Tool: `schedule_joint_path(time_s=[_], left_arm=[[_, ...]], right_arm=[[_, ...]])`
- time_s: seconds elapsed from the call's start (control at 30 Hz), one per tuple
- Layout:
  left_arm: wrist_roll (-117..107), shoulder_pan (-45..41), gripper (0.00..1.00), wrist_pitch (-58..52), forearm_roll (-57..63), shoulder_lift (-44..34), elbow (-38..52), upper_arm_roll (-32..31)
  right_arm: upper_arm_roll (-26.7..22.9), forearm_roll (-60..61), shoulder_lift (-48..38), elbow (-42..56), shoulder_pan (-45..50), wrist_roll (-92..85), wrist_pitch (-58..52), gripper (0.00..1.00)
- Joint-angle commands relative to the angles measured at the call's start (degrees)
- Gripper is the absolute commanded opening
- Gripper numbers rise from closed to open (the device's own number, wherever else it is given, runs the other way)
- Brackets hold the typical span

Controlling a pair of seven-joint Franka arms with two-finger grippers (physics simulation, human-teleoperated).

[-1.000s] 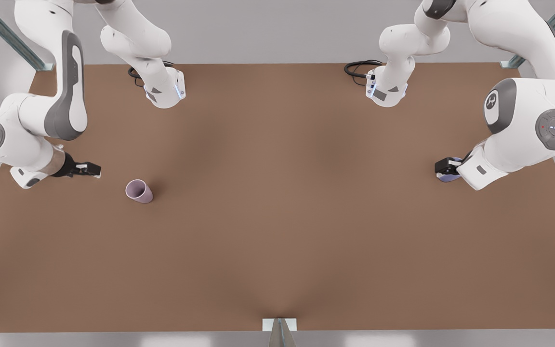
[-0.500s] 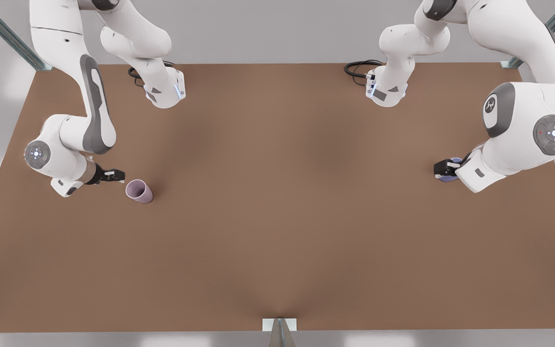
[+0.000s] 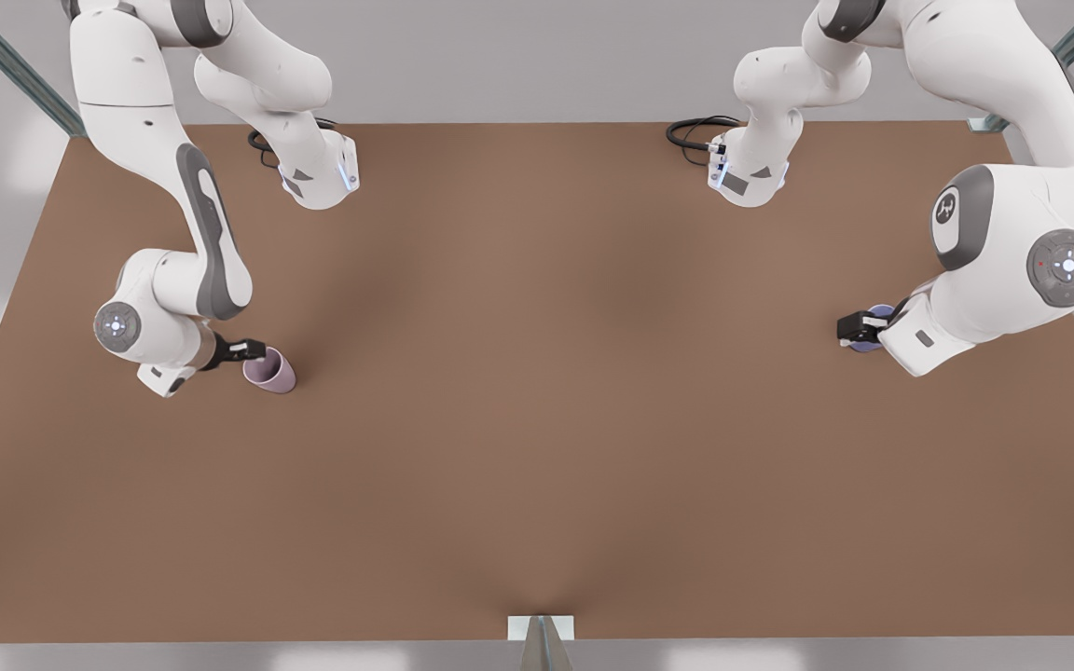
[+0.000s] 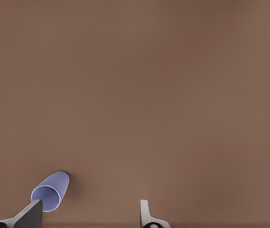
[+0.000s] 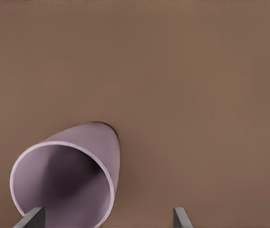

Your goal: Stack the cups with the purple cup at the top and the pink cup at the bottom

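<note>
Nothing is stacked yet: the two cups stand well apart on the brown worktop (image 3: 537,447), one at each side of the front view, and each has an arm at it.

The right gripper (image 3: 253,352) is at the pink cup (image 3: 269,370), on the front view's left. In the right wrist view the pink cup (image 5: 68,178) appears upright with its open mouth toward the camera; one finger (image 5: 30,219) overlaps its rim while the other (image 5: 182,218) is off to the side over bare worktop. The fingers are spread, and the cup sits at one finger rather than centred between them. No grip has been made.

The left gripper (image 3: 859,328) is at the purple cup (image 3: 865,344), on the front view's right. In the left wrist view the purple cup (image 4: 51,190) lies just beside one finger (image 4: 28,216), partly in the gap; the other finger (image 4: 145,213) is apart from it. These fingers are spread too, holding nothing.

So the task appears to be at its very start. What seems left: centre the fingers on the cups, grasp the purple cup, carry it over, and lower it into the pink one.
</note>
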Motion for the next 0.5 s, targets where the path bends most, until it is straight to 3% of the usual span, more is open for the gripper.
schedule_joint_path(time_s=[0.0,0.3,0.33,0.4,0.47], left_arm=[[-0.61,-0.01,1.00,-0.27,0.09,-0.02,0.03,-0.02],[-0.61,-0.01,1.00,-0.27,0.09,0.41,0.03,-0.02],[-0.61,-0.01,1.00,-0.36,0.09,0.41,0.03,-0.02],[-1.58,-0.01,1.00,-0.71,0.09,0.41,0.03,-0.02],[-1.67,-0.01,1.00,-0.80,0.09,0.41,0.03,-0.02]], right_arm=[[-0.03,0.09,-0.02,-0.34,-0.01,-2.66,4.84,1.00],[0.06,0.09,4.46,-5.18,0.79,-2.66,14.25,0.97],[0.06,0.09,4.46,-5.18,0.79,-2.66,14.25,0.87],[0.06,0.00,4.20,-4.83,0.70,-2.84,14.25,0.83],[-0.03,0.00,4.02,-4.83,0.70,-2.84,14.16,0.51]])
